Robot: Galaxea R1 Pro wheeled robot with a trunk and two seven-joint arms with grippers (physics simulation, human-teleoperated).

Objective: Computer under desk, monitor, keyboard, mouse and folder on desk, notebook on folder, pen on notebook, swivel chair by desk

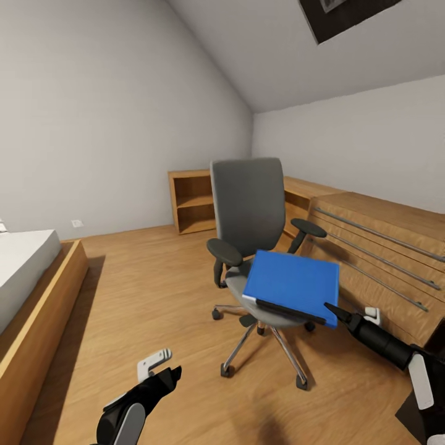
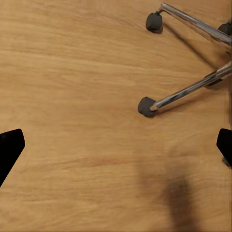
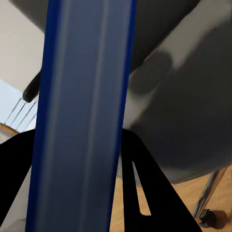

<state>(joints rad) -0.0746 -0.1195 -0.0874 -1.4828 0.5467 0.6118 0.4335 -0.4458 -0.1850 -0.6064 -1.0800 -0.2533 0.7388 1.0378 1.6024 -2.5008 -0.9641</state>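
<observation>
Right gripper on folder edge, left gripper idle over floor.
Left black gripper [image 1: 162, 369] spread wide above the wood-plank floor [image 2: 72, 72], near the chrome castor base. Right black gripper [image 1: 332, 309] pinches the near edge of the flat bright-blue folder [image 1: 293, 282], which sits tilted over the seat of the grey swivel chair [image 1: 248, 201]. Low oak shelf unit [image 1: 191, 201] behind.

left gripper [image 1: 162, 366] – low, jaws apart | right gripper [image 1: 334, 311] – extended, seemingly clamped on something
</observation>
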